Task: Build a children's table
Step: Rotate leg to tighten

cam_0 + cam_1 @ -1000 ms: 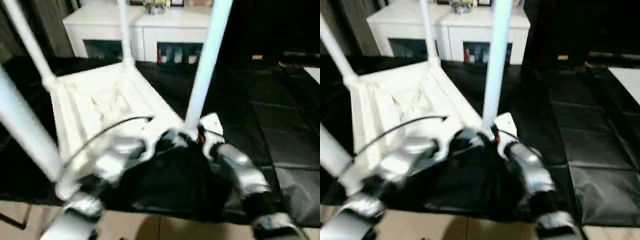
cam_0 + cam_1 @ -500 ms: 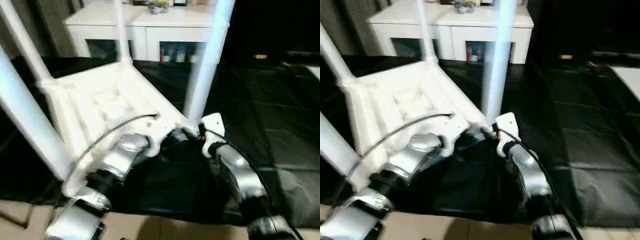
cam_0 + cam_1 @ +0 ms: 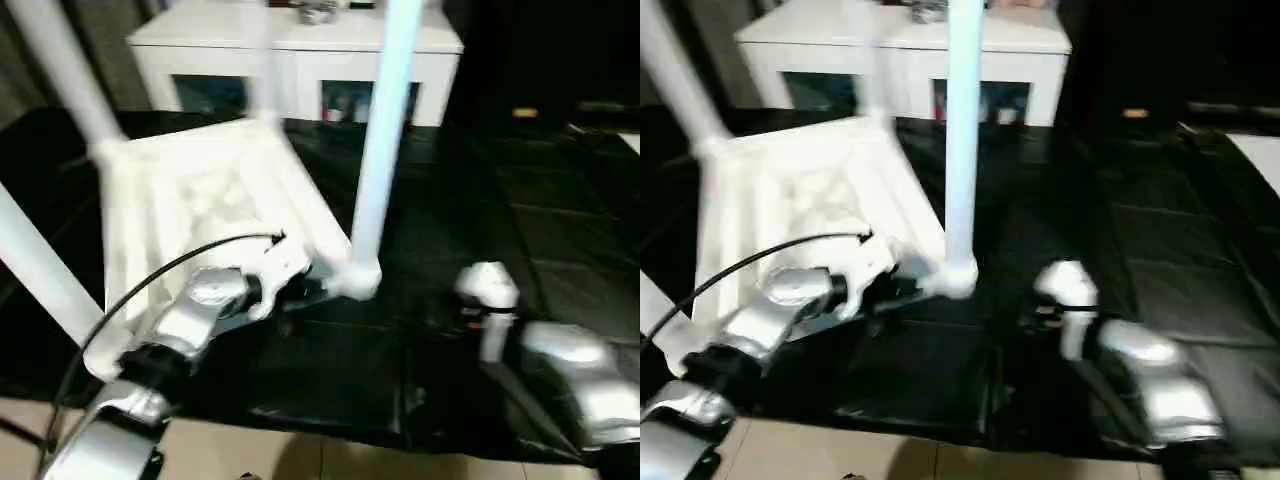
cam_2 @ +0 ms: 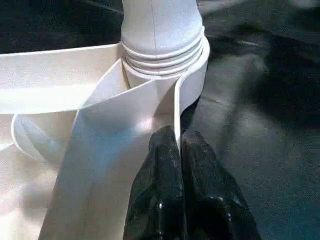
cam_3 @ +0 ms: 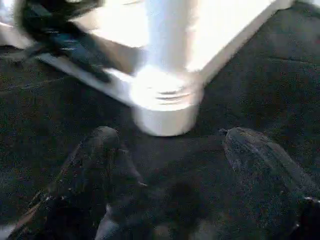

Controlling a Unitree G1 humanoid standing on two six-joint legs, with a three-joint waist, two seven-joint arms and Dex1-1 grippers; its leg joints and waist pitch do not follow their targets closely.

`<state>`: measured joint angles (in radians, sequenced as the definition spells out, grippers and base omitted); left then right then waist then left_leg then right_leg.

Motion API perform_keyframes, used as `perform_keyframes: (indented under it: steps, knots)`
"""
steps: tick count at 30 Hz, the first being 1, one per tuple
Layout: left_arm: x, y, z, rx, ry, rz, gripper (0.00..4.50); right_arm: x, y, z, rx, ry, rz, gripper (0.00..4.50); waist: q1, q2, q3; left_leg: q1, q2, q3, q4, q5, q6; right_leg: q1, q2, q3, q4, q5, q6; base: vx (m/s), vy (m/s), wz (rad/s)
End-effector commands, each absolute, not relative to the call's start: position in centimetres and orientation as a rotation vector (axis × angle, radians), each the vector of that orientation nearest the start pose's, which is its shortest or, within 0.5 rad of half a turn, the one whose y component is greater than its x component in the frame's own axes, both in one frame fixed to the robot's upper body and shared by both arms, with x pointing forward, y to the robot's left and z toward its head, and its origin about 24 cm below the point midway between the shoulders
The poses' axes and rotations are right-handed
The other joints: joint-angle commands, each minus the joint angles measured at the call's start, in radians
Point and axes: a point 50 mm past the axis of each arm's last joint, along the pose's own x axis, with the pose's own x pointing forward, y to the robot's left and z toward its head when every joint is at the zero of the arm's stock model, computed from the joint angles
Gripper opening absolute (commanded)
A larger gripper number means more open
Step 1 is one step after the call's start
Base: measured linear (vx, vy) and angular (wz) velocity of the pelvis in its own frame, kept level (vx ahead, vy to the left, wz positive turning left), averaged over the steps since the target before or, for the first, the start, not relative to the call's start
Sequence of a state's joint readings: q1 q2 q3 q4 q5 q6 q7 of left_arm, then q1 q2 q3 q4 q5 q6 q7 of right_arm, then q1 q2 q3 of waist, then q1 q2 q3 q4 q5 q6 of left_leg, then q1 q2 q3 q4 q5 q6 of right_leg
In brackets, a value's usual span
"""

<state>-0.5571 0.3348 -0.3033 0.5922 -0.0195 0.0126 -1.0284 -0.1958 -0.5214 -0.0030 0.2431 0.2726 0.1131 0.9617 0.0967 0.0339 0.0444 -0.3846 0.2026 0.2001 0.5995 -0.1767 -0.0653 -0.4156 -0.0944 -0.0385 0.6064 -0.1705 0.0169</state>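
White table (image 3: pixel 200 190) rim pinched by left gripper (image 4: pixel 178 150) — right gripper (image 5: pixel 172 150) spread, apart.

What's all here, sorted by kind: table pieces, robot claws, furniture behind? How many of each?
Table top: 1
Legs standing in its corners: 4
Claws: 2, the left claw and the right claw
White cabinet: 1
Total: 8

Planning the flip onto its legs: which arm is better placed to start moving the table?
Left. The left gripper is shut on the children's table rim beside a leg socket; the right gripper is open, off the table.
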Motion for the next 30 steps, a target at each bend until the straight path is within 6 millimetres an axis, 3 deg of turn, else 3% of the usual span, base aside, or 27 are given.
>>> perform_keyframes:
  steps: [1,2,3,5,9,13,14,23,26,30]
  knots:
    - [30.3,10.0,5.7,0.340,0.235,-1.416,0.00,27.8,-23.9,5.5,-0.182,0.243,0.723,3.66,-0.007,-0.009,-0.058,0.021,0.026,-0.015,-0.082,-0.304,0.021,0.039,-0.041,0.024,-0.082,-0.298,-0.213,0.000,0.000,0.00]
    - [29.8,9.9,5.8,0.339,0.228,-1.454,0.00,28.2,-24.4,5.5,-0.188,0.247,0.669,3.66,-0.005,-0.010,-0.060,0.028,0.024,-0.011,-0.079,-0.305,0.020,0.035,-0.037,0.025,-0.084,-0.292,-0.217,0.000,0.000,0.00]
    - [29.5,9.8,5.8,0.334,0.228,-1.482,0.00,28.4,-24.6,5.4,-0.197,0.250,0.635,3.66,-0.004,-0.002,-0.059,0.028,0.023,-0.010,-0.077,-0.303,0.021,0.034,-0.037,0.026,-0.082,-0.282,-0.222,0.000,0.000,0.00]
    - [29.1,9.6,5.8,0.325,0.227,-1.528,0.00,28.6,-24.6,5.2,-0.200,0.250,0.598,3.66,0.000,-0.009,-0.061,0.023,0.022,-0.009,-0.075,-0.281,0.029,0.039,-0.039,0.026,-0.079,-0.267,-0.217,0.000,0.000,0.00]
    - [28.3,9.0,6.2,0.306,0.190,-1.590,0.00,29.2,-24.0,4.7,-0.198,0.244,0.536,3.66,0.005,-0.010,-0.061,0.017,0.022,-0.008,-0.074,-0.242,0.045,0.041,-0.039,0.025,-0.077,-0.272,-0.209,0.000,0.000,0.00]
    - [28.2,9.0,6.2,0.297,0.188,-1.600,0.00,29.4,-23.1,4.6,-0.184,0.227,0.551,3.66,0.003,-0.005,-0.060,0.017,0.021,-0.009,-0.075,-0.255,0.041,0.040,-0.038,0.025,-0.080,-0.305,-0.193,0.000,0.000,0.00]
    - [28.3,9.2,6.4,0.305,0.184,-1.596,0.00,29.4,-22.7,4.4,-0.181,0.221,0.559,3.66,0.002,-0.009,-0.060,0.016,0.022,-0.010,-0.077,-0.259,0.040,0.041,-0.039,0.025,-0.080,-0.316,-0.187,0.000,0.000,0.00]
    - [28.9,10.2,7.0,0.298,0.142,-1.549,0.00,29.5,-21.6,3.9,-0.180,0.212,0.551,3.66,-0.006,-0.010,-0.059,0.016,0.020,-0.010,-0.077,-0.260,0.038,0.039,-0.038,0.025,-0.081,-0.326,-0.182,0.000,0.000,0.00]
    - [28.9,10.5,7.2,0.282,0.133,-1.542,0.44,29.5,-21.5,3.9,-0.179,0.209,0.549,3.78,-0.010,-0.008,-0.059,0.015,0.020,-0.011,-0.078,-0.259,0.037,0.040,-0.037,0.025,-0.080,-0.322,-0.183,0.000,0.000,0.00]
    - [28.6,11.4,8.6,0.193,0.068,-1.521,0.76,29.6,-21.1,4.2,-0.147,0.167,0.516,3.78,-0.013,-0.009,-0.059,0.014,0.022,-0.010,-0.078,-0.262,0.035,0.041,-0.035,0.024,-0.073,-0.268,-0.216,0.000,0.000,0.00]
